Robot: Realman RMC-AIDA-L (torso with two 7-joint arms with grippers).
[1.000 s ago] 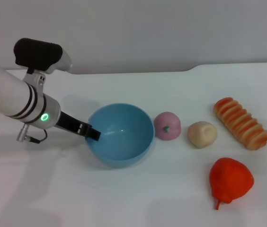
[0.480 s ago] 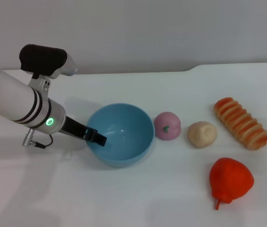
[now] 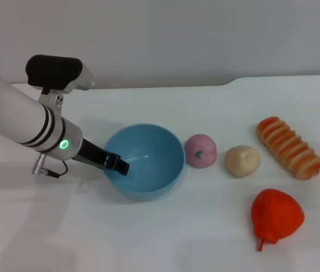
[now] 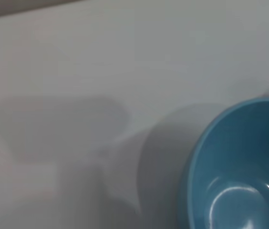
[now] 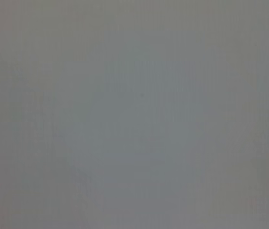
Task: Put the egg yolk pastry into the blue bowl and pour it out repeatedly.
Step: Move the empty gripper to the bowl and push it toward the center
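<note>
The left gripper (image 3: pixel 116 164) reaches in at the near-left rim of the blue bowl (image 3: pixel 148 164) on the white tabletop (image 3: pixel 205 238); a dark finger (image 3: pixel 120 166) crosses the rim, though whether the fingers pinch it cannot be told. The egg yolk pastry (image 3: pixel 242 160) sits on the tabletop right of the bowl, between a pink bun (image 3: pixel 201 150) and a striped bread (image 3: pixel 289 147), with a red fruit (image 3: pixel 276 217) nearer.

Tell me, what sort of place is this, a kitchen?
Probably a robot test bench rather than a kitchen: a bare white table, a robot arm reaching to a blue bowl, and what look like toy foods laid out.
</note>
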